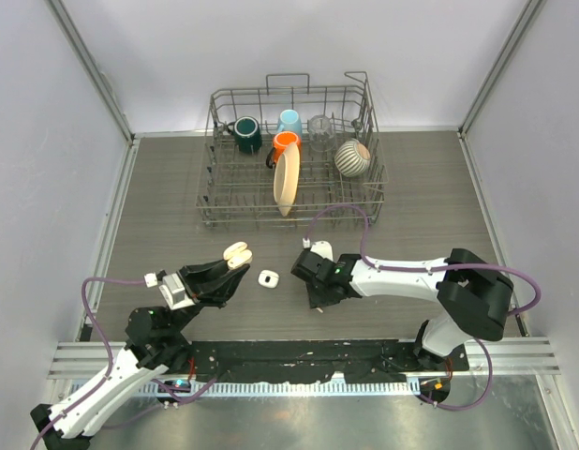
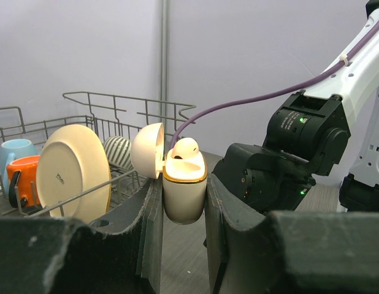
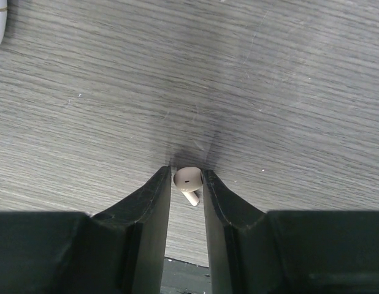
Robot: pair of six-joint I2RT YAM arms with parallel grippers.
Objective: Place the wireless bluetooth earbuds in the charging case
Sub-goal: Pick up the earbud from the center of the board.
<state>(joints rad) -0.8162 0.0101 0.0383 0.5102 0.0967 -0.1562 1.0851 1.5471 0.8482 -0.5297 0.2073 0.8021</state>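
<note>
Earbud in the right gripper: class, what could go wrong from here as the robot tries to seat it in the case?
1. The earbud is pinched only at the very tips of the right gripper, so it may slip or twist when lifted.
2. The left gripper holds the charging case with its lid open and one seated bud; an off-centre push could tilt the case.

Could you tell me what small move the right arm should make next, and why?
Probably lift the right gripper straight up: its fingers pinch an earbud down at the table, and the left gripper holds the charging case open, with one bud seated.
</note>
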